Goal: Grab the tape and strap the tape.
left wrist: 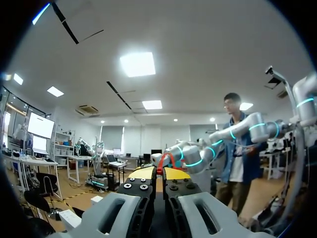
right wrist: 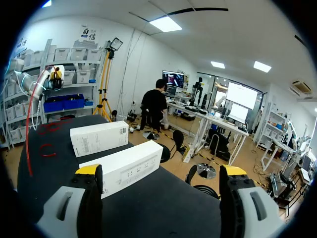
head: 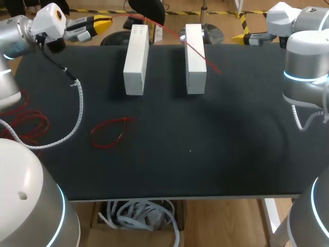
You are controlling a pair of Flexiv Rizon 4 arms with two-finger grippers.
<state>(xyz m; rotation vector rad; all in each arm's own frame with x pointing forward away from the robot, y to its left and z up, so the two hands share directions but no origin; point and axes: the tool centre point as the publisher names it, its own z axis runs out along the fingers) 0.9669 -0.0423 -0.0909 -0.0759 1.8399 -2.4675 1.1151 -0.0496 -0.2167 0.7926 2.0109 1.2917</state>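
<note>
So the grab part looks done. The left gripper sits up at the far left corner of the table. In its own wrist view the left gripper has its yellow tips pressed nearly together, with a bit of red showing just past them. I read that as pinched on the red tape.

From there the tape arcs over the far end of the left box and runs diagonally over the right box. Its free end is up in the air above the table, on the right arm's side. From the right wrist the tape shows as a long red strand hanging down from the left gripper.

The right gripper is parked at the far right edge, well apart from everything. In its own view the right gripper has its fingers spread wide with nothing between them.

There's also a separate red loop lying flat on the table nearer the front, untouched.

My guess is we're at the start of the strapping step. Next, the right arm needs to come in to the loose end in the air and close on it. The strand is thin and is up in the air, so the fingers should come in astride it, square to it.
</note>
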